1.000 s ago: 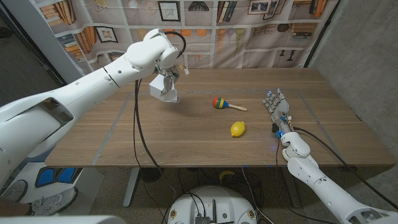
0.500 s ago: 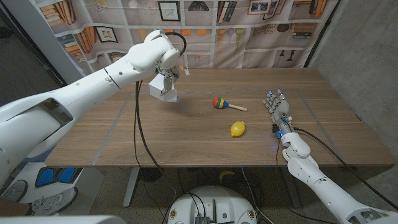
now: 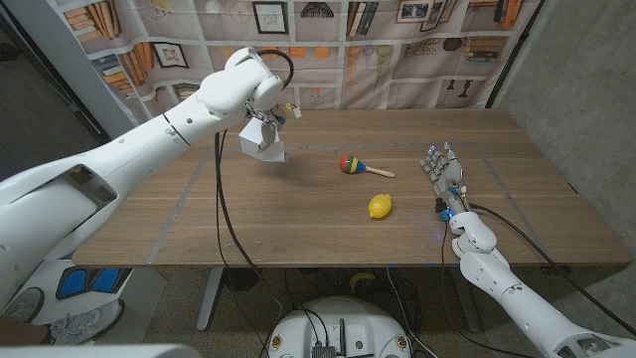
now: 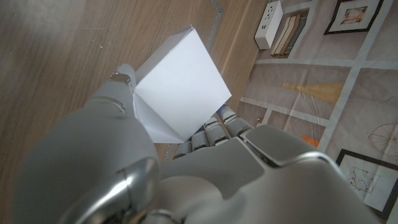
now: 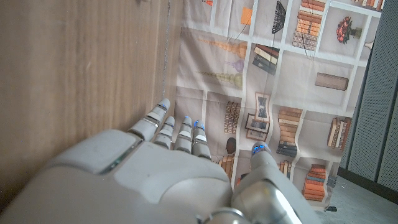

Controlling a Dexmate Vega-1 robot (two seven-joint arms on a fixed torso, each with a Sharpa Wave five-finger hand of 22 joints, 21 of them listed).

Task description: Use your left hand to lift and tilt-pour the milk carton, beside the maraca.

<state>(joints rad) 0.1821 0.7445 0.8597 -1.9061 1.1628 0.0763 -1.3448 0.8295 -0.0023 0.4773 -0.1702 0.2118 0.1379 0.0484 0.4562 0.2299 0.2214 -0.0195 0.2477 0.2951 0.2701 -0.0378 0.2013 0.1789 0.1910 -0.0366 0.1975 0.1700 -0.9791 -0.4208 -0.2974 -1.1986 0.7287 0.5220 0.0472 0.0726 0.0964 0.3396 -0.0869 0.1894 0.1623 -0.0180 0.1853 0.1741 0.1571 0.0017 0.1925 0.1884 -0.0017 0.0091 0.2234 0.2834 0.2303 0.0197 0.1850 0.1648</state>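
Head view: the left robot hand [image 3: 260, 127] grips the white milk carton [image 3: 262, 142] and holds it tilted above the wooden bench [image 3: 298, 214], clear of the surface, with a shadow on the wood beneath it. The carton hangs well to the left of the maraca [image 3: 360, 166] and a little farther back. The maraca lies on its side on the bench, its striped red, yellow, green and blue head toward the carton and its pale wooden handle pointing away toward the robot's right. A yellow lemon [image 3: 380, 206] rests on the bench near the maraca, on the nearer side and slightly to the right of it. A black cable [image 3: 219, 189] hangs from the left arm down across the bench edge.

In the left wrist view the carton [image 4: 177, 87] shows as a plain white box seen corner-on, with the thumb [image 4: 124, 87] pressed against one face and the fingers [image 4: 214, 127] wrapped on the opposite side.

The right robot hand [image 3: 443, 169] is well to the right of the maraca, held on its edge above the bench with its fingers apart and nothing in them. In the right wrist view its fingers [image 5: 168, 127] reach out alongside the wood, straight and spread, holding nothing.
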